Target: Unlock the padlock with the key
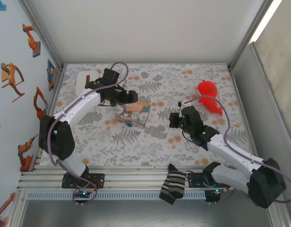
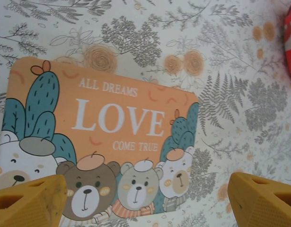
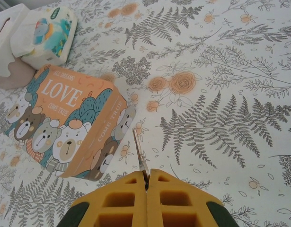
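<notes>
The orange "LOVE" box (image 1: pixel 134 112) lies left of the table's centre. A tiny blue speck at its near edge looks like the padlock (image 1: pixel 129 125), too small to make out. My left gripper (image 1: pixel 128 100) hovers over the box's far side. In the left wrist view it (image 2: pixel 145 208) is open, its yellow fingers (image 2: pixel 29 201) wide apart above the lid (image 2: pixel 102 118), holding nothing. My right gripper (image 3: pixel 146 177) is shut on the key (image 3: pixel 141 151), a thin metal sliver pointing toward the box's side (image 3: pixel 107 137). In the top view that gripper (image 1: pixel 172 119) sits right of the box.
A red round object (image 1: pixel 209 92) lies at the back right. A white tissue box (image 1: pixel 83 80) and a soft tissue pack (image 3: pixel 46 35) are behind the box at the left. A striped sock (image 1: pixel 173 184) hangs over the front rail.
</notes>
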`<move>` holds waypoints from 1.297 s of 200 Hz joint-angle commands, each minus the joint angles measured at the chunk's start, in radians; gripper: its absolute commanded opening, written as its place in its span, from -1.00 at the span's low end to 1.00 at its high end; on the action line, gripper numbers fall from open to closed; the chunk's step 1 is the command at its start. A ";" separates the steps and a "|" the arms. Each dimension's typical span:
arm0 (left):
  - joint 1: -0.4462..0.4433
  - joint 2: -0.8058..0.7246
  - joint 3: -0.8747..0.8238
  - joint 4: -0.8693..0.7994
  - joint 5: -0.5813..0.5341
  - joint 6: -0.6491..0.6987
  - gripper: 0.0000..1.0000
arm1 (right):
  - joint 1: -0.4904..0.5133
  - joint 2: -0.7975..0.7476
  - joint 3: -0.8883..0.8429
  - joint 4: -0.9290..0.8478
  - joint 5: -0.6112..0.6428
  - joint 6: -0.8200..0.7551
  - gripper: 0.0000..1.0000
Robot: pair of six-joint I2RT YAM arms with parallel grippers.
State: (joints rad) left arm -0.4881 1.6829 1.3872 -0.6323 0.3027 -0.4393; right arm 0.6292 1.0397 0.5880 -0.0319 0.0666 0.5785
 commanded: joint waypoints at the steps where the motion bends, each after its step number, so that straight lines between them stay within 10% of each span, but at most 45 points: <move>1: -0.009 0.061 0.021 -0.048 0.016 0.031 0.76 | -0.006 0.003 0.007 0.023 -0.005 0.012 -1.00; 208: -0.119 0.442 0.307 0.037 0.132 0.004 0.75 | -0.031 0.014 -0.059 0.094 -0.083 0.061 -1.00; 259: -0.119 0.313 0.284 0.071 0.144 0.011 0.75 | -0.052 0.063 -0.047 0.132 -0.171 0.073 -1.00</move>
State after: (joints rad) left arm -0.6018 2.0789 1.7065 -0.5526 0.4282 -0.4244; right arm 0.5892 1.0794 0.5297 0.0521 -0.0475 0.6331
